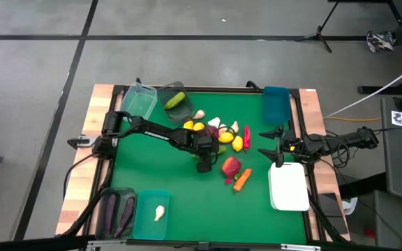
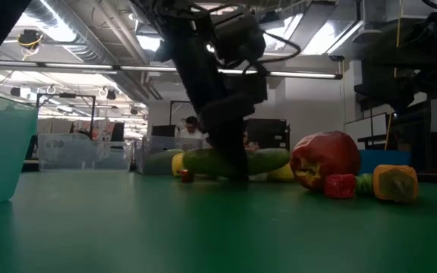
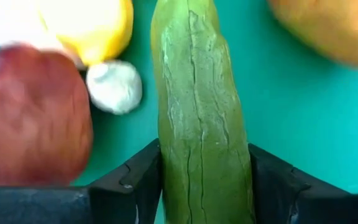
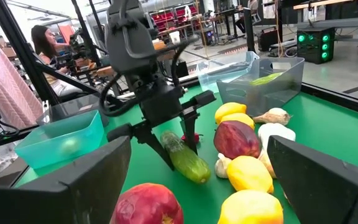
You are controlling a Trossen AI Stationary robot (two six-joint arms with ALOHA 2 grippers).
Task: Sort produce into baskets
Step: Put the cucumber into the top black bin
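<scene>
Left gripper: fingers closed around cucumber, at table centre.
Right gripper: open, empty, at table right.

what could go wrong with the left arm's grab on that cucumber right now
The left gripper clamps the cucumber near its middle, but lifted it might tip or slip. A red fruit, a garlic bulb and a lemon lie close beside it and could be knocked. The right gripper waits open by the white tray.
</scene>
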